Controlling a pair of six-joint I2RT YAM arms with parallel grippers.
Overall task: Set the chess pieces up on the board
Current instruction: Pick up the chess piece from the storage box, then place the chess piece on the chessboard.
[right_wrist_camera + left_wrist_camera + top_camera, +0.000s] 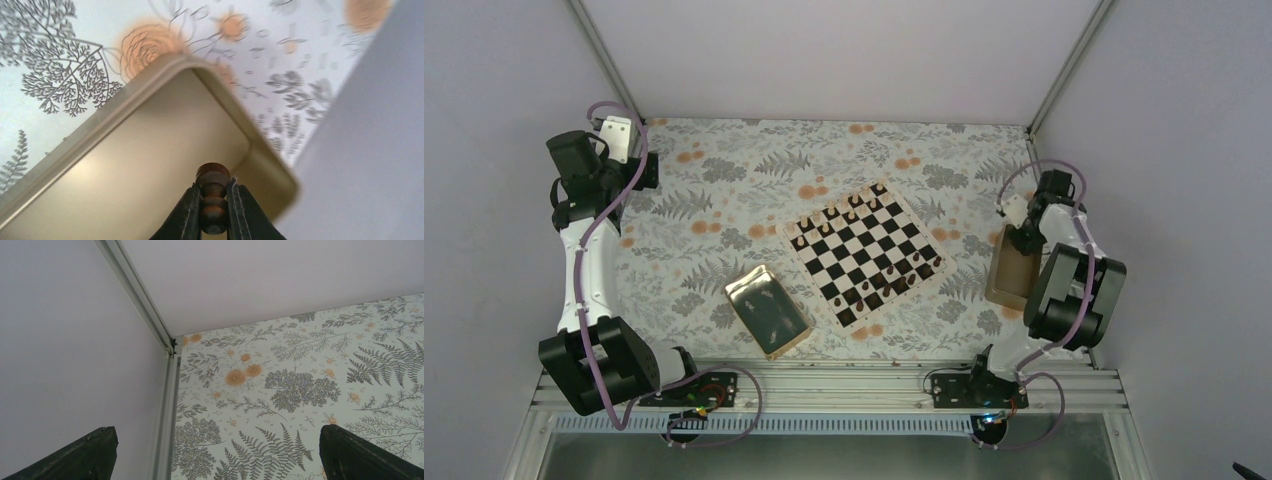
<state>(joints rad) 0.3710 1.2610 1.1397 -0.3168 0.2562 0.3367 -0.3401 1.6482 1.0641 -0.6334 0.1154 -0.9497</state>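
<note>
now we are pinching a likely light, slick dark chess piece (213,175) at its waist in the right gripper (214,200), three o'clock of the board (867,247); left gripper (216,440) gaping.

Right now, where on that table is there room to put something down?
The cloth between the left arm and the board, beyond the gold tray, is bare; so is the strip behind the board. Crowded: the right side, where the right gripper hangs over the tan box.
</note>
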